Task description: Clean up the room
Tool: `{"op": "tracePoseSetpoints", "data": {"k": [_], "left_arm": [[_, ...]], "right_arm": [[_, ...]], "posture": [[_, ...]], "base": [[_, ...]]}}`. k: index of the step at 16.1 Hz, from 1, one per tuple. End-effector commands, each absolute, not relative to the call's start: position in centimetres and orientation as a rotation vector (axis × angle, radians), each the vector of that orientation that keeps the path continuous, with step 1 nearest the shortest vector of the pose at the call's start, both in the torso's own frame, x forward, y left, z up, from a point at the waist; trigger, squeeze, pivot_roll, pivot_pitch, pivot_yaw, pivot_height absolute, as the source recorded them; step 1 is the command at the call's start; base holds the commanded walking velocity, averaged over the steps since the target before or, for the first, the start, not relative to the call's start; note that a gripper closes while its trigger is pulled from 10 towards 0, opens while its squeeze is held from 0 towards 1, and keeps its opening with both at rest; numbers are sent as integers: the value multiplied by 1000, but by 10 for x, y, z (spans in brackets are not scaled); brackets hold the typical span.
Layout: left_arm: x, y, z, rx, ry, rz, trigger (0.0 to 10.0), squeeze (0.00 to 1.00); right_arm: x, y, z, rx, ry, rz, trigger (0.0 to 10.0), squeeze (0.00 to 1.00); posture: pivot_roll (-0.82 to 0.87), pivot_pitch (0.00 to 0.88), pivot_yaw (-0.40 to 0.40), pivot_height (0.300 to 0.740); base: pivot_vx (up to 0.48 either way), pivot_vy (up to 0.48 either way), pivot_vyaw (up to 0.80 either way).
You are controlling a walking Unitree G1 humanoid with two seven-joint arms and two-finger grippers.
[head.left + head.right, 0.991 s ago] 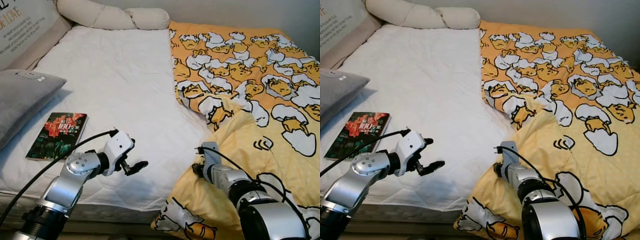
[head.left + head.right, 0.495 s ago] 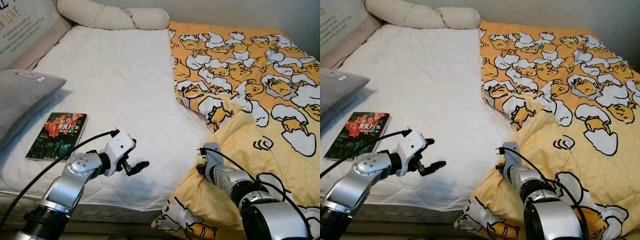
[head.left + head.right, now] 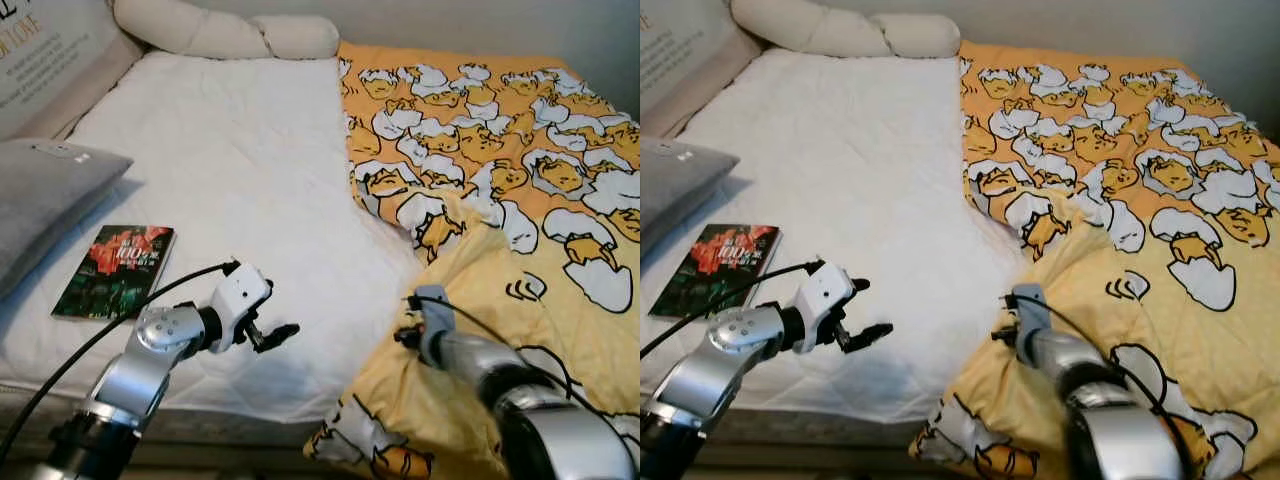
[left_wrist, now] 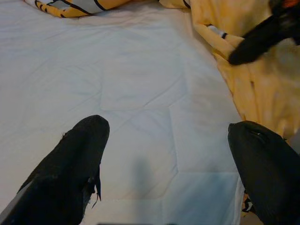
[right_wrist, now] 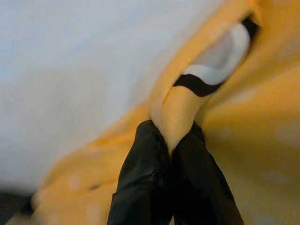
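A yellow blanket (image 3: 500, 150) printed with egg cartoons covers the right half of the bed, its near edge bunched and hanging over the front. My right gripper (image 5: 171, 140) is shut on a fold of that near edge (image 3: 400, 345). My left gripper (image 4: 168, 164) hovers open over the white mattress (image 3: 230, 170) near the front edge, just left of the blanket, with nothing between its fingers (image 3: 275, 333). A dark book (image 3: 115, 270) with red cover art lies on the mattress at the left.
A grey pillow (image 3: 50, 195) lies at the left edge beside the book. A cream bolster (image 3: 220, 30) runs along the head of the bed, and a printed cushion (image 3: 40, 50) leans at the far left. The mattress middle is bare.
My right arm has pulled slightly right and toward me with the blanket fold still pinched, and it looks blurred now. The left gripper has barely shifted.
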State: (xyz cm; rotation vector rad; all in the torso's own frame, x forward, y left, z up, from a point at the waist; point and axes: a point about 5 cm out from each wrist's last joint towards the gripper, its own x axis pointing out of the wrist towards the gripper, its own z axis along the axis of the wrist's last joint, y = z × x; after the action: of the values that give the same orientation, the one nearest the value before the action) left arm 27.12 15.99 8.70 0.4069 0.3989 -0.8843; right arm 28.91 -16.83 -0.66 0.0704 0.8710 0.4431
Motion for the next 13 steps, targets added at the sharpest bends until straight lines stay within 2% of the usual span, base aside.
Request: {"op": "tracePoseSetpoints", "data": {"k": [1, 3, 4, 7, 9, 11, 12, 13], "left_arm": [[271, 158, 85, 415, 398, -893, 10000, 0], [270, 155, 85, 411, 398, -901, 10000, 0], [270, 153, 84, 407, 398, -909, 10000, 0], [270, 149, 82, 401, 398, -922, 10000, 0], [269, 148, 82, 399, 399, -929, 10000, 0], [268, 148, 81, 398, 402, -933, 10000, 0], [268, 148, 82, 398, 402, -935, 10000, 0], [268, 148, 82, 400, 401, -937, 10000, 0]], "right_arm": [[287, -167, -4, 79, 854, 557, 0, 0], [279, -174, 1, 65, 819, 722, 0, 0], [267, -182, 7, 37, 800, 877, 0, 0], [212, -197, 26, -83, 830, 1288, 0, 0], [177, -201, 31, -142, 914, 1455, 0, 0], [156, -204, 32, -197, 986, 1532, 0, 0], [152, -203, 30, -234, 983, 1511, 1294, 0], [153, -199, 19, -265, 959, 1436, 10000, 0]], "posture": [[7, 0, -46, 740], [-10, 0, -39, 740], [-19, 0, -35, 740], [-35, 0, -30, 740], [-38, 0, -28, 740], [-42, 0, -25, 740], [-41, 0, -24, 740], [-39, 0, -24, 740]], "base": [[0, 0, 0], [0, 0, 0], [0, 0, 0], [0, 0, 0], [0, 0, 0], [0, 0, 0], [0, 0, 0], [0, 0, 0]]}}
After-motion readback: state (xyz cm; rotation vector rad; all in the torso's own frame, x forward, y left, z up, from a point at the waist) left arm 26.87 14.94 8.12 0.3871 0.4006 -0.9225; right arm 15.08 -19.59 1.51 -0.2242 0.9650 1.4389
